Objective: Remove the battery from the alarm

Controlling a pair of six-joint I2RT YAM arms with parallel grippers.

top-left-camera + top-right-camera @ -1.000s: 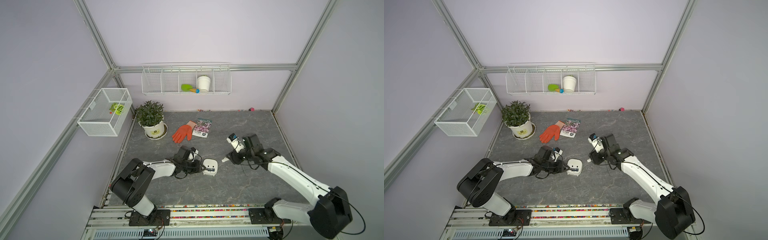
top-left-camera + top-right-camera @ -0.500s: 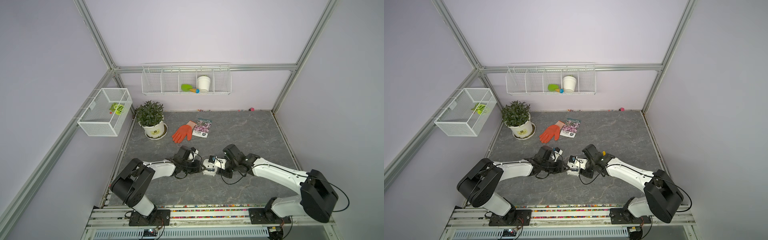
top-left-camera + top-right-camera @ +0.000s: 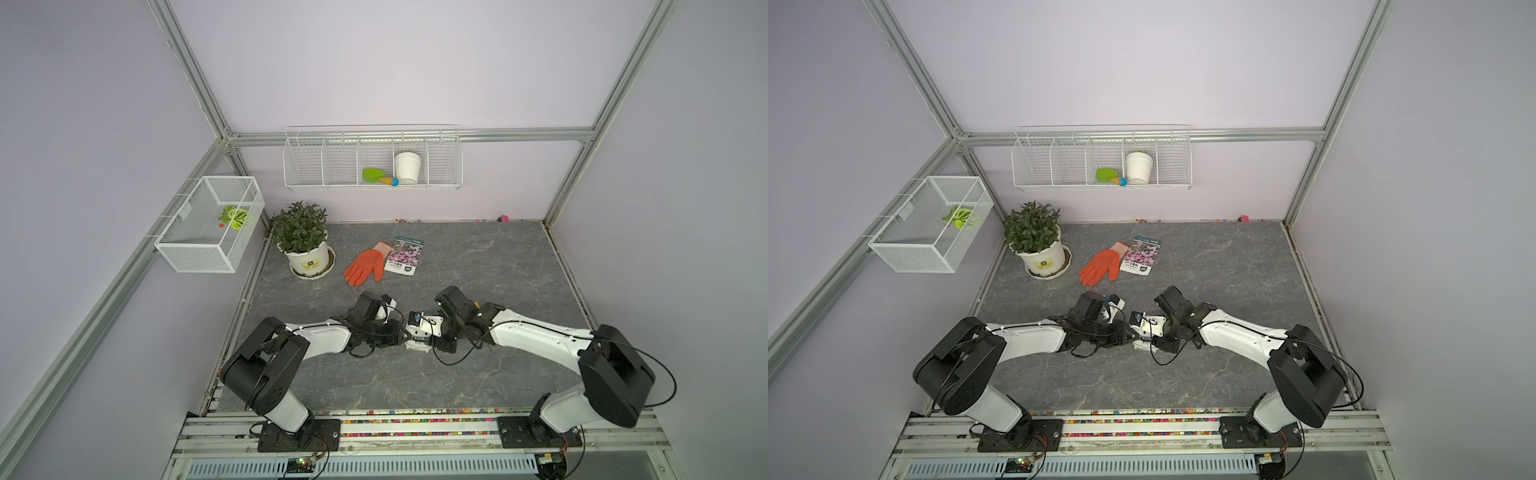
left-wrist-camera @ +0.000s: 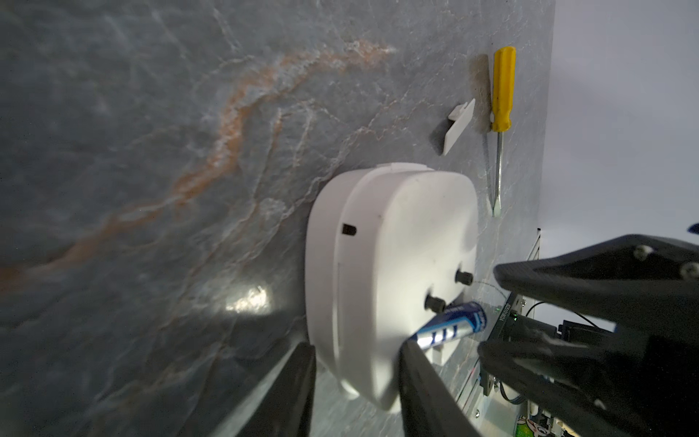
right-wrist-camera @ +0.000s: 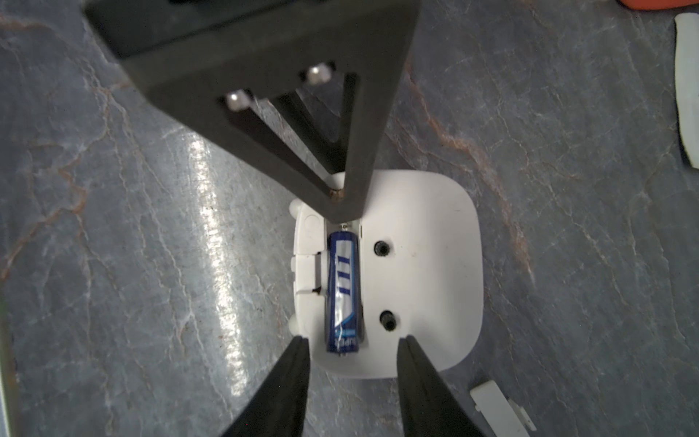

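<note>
Locate the alarm (image 5: 423, 265) face down on the bench (image 3: 478, 257), near its middle and somewhat toward the edge where the arms are mounted. Its plain back faces up and the battery slot is uncovered. The battery (image 5: 343, 291) sits in that slot. In the left wrist view its end toward the right arm appears lifted clear of the back; you cannot confirm this from the right wrist view.

Note the left gripper (image 4: 355, 348): it clamps the alarm at one edge, with one finger on the back at the slot's end and the other against the rim at bench level. The right gripper (image 5: 351, 342) hovers at the battery's opposite end. Its jaws stand narrowly apart, one finger on each side of the battery, and neither visibly touches it.

The cover (image 4: 459, 126) lies on the bench near the alarm, on the right arm's side. The screwdriver (image 4: 501, 90) lies just beside it.
</note>
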